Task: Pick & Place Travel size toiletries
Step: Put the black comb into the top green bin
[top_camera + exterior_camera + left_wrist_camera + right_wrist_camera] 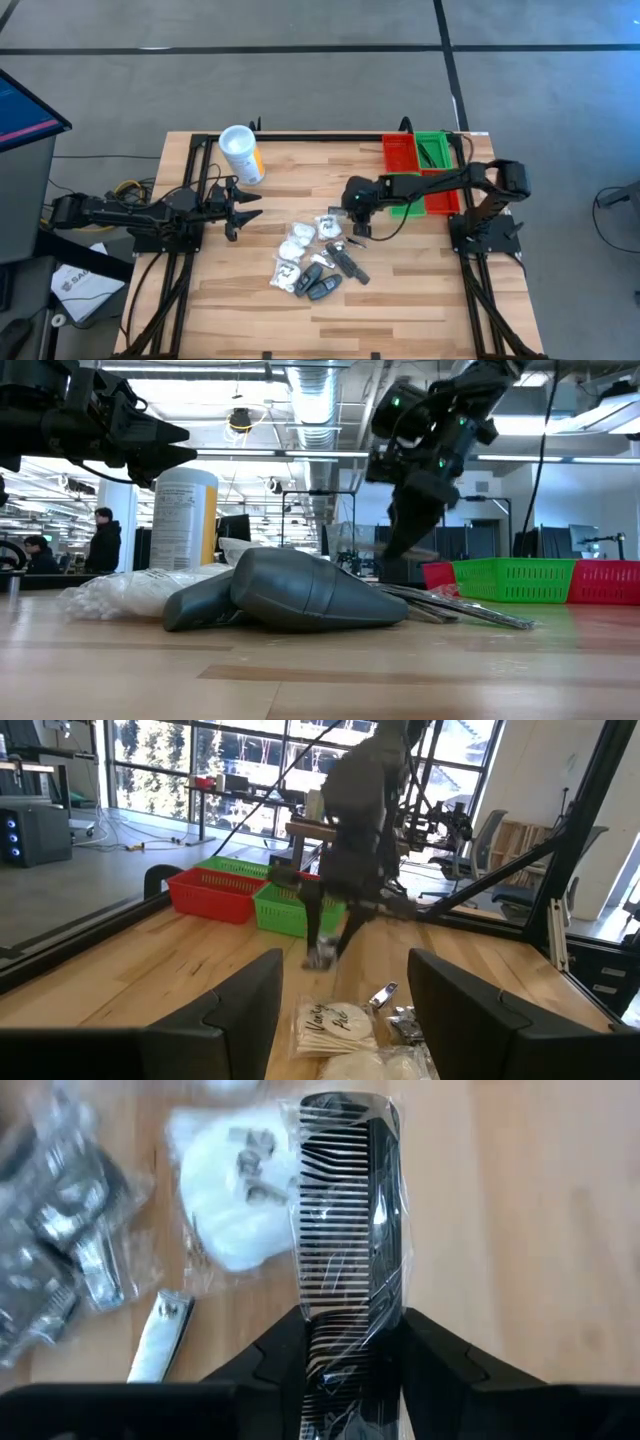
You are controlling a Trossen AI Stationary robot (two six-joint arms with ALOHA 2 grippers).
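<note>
The travel size toiletries (312, 262) lie heaped on the wooden table's middle: white clear-wrapped packets (296, 241), dark grey tubes (322, 286) and a nail clipper (160, 1342). My right gripper (358, 224) hangs over the pile's right side, pointing down, shut on a black comb in clear wrap (345, 1210). In the low view the right gripper (405, 532) stands behind a big dark tube (300, 592). My left gripper (240, 206) waits open left of the pile; between its fingers the left wrist view shows the packets (335, 1025). My right gripper pinches the wrapped black comb at one end (348, 1342) between its two fingers, which lie across the comb's length. The fingers come from above, pointing down. The rest of the comb (345, 1170) sticks out sideways from the fingertips and looks lifted clear of the table.
A white canister with a yellow label (241, 154) stands at the far left of the table. Red (399, 152) and green (433, 150) bins sit at the far right, another red bin (441, 197) in front of them. People (103, 543) stand in the room behind.
</note>
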